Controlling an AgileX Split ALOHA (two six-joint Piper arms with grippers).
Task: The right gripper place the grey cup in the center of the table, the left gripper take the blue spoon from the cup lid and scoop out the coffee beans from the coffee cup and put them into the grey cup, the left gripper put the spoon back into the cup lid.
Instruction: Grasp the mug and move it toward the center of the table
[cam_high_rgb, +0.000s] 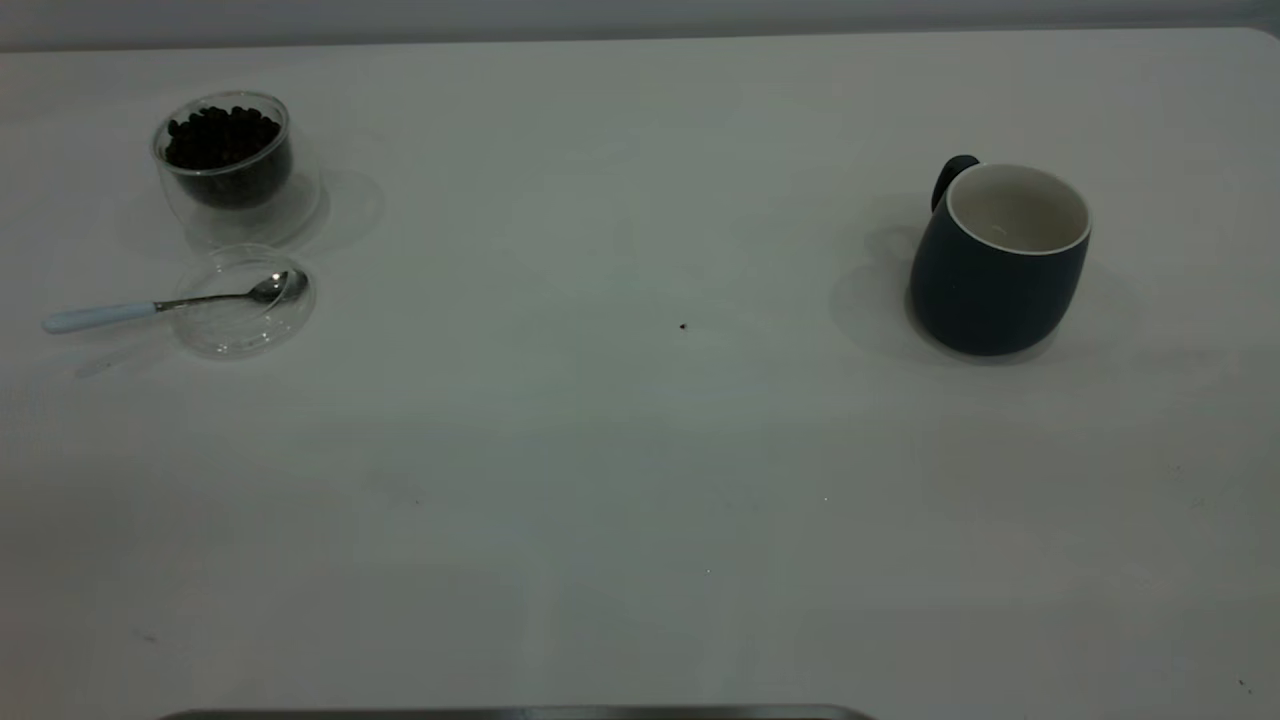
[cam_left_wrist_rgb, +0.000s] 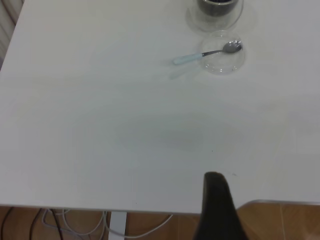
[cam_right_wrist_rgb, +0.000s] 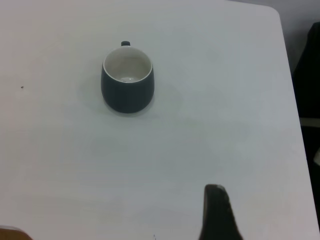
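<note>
Nothing on the table (cam_high_rgb: 640, 480) has been taken up yet, and the layout appears sorted by arm. The grey cup (cam_high_rgb: 998, 262) stands upright on the right side, well apart from the centre, so the right arm can reach it; its white interior looks empty and its small dark handle points to the far edge. The other task items are grouped at the far left, within the left arm's reach. The coffee cup (cam_high_rgb: 224, 160), a clear double-walled glass, stands upright and holds the coffee beans (cam_high_rgb: 222, 137) heaped nearly to its rim. Just in front of it, nearly touching, lies the cup lid (cam_high_rgb: 243, 302), flat on the table. The blue spoon (cam_high_rgb: 170, 303) rests with its metal bowl inside the lid and its pale handle sticking out past the rim onto the table, which probably leaves the handle free for a grasp.

By count: one mug, one glass cup, one lid, one spoon and one heap of beans. A single dark speck (cam_high_rgb: 683, 326), possibly a stray bean, sits near the table's middle.

Neither arm appears in the exterior view. Each wrist view shows only one dark finger, the left gripper (cam_left_wrist_rgb: 216, 207) and the right gripper (cam_right_wrist_rgb: 216, 212), both held back near the table's edge, well away from their targets. Whether their fingers are spread or closed cannot be told. The first step, moving the mug to the centre, seems not yet begun.
</note>
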